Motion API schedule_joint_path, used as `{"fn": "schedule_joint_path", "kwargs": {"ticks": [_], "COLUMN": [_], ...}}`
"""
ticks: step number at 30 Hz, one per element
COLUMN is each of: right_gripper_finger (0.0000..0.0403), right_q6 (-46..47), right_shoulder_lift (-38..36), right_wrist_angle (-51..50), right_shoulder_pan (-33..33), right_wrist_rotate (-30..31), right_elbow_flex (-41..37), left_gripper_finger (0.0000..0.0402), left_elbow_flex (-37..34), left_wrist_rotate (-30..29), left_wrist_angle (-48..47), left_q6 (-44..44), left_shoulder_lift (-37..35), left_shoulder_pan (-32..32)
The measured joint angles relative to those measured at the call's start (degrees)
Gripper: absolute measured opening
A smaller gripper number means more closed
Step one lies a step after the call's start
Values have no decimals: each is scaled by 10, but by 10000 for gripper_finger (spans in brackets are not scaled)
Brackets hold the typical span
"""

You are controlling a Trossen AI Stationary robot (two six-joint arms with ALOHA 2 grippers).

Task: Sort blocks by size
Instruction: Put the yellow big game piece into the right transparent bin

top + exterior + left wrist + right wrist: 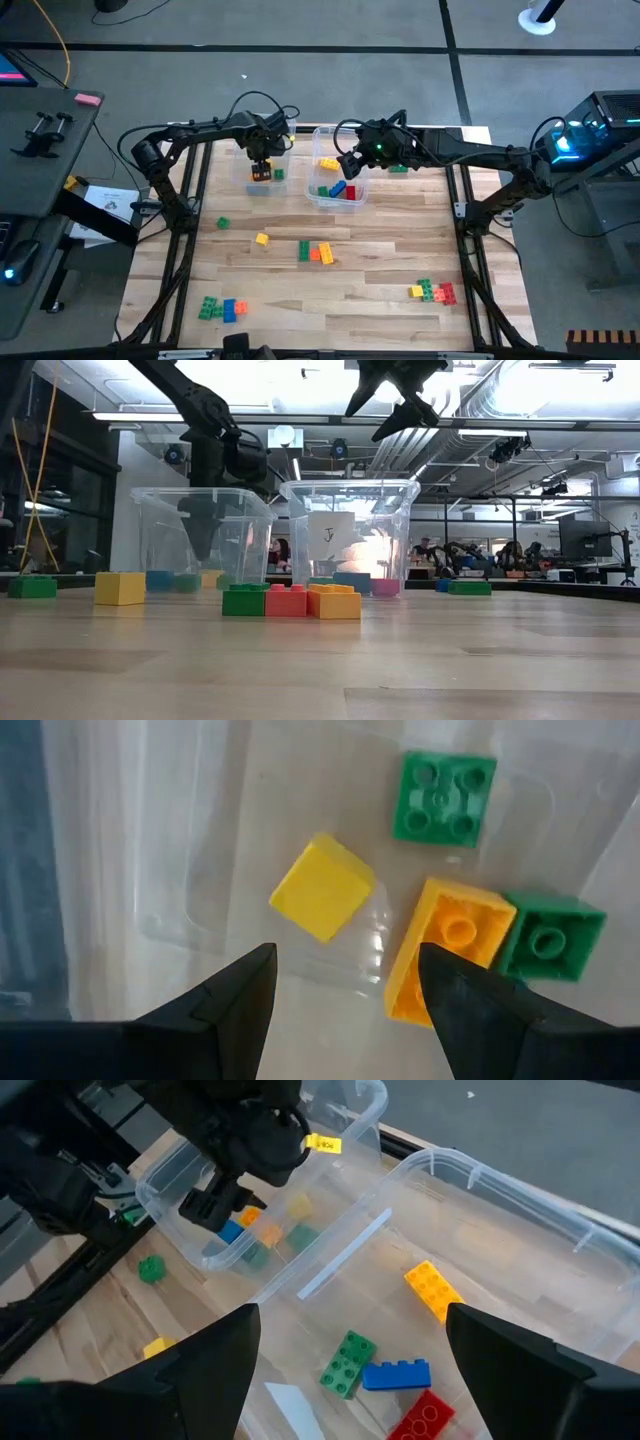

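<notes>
Blocks (322,900) lie beneath the open, empty left gripper (345,982).

A white paper label (328,535) on the near wall of the right-hand clear plastic bin (396,493) bears one handwritten character resembling "J". A small yellow tag (324,1144) on the left arm's wrist carries dark print too small to read.

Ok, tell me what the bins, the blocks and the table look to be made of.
Left bin and right bin: clear glossy plastic, since the blocks inside show through the walls. Blocks, like the yellow cube: opaque moulded plastic, smooth, studded. Table: probably wood or wood laminate, with pale plank grain and a matte finish.
</notes>
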Motion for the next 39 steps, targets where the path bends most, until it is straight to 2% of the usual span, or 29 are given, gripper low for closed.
{"fn": "schedule_joint_path", "kwargs": {"ticks": [3, 7, 12, 18, 25, 27, 35, 37, 39], "right_gripper_finger": [316, 316, 316, 316, 316, 316, 316, 316, 316], "right_q6": [1, 3, 2, -1, -2, -2, -2, -2, -2], "right_shoulder_lift": [0, 0, 0, 0, 0, 0, 0, 0, 0], "right_wrist_angle": [0, -1, -2, -2, -5, -7, -20, -20, -20], "right_shoulder_pan": [0, 0, 0, 0, 0, 0, -4, -7, -8], "right_wrist_rotate": [0, 0, 0, 0, 0, 1, 8, 8, 8], "right_elbow_flex": [0, 0, 0, 0, 0, 0, 0, 0, 0], "left_gripper_finger": [229, 229, 229, 229, 229, 229, 229, 229, 229], "left_elbow_flex": [0, 0, 0, 0, 3, 2, 1, 1, 0], "left_wrist_rotate": [2, 71, 84, 38, 13, 27, 21, 0, -50], "left_wrist_angle": [12, -11, -13, -19, -30, -27, 5, 15, 35], "left_q6": [12, 47, 51, 66, 64, 63, 65, 65, 65], "left_shoulder_lift": [0, 0, 3, 31, 59, 65, 63, 63, 64], "left_shoulder_pan": [0, 0, 0, -2, -9, -9, -9, -10, -13]}}
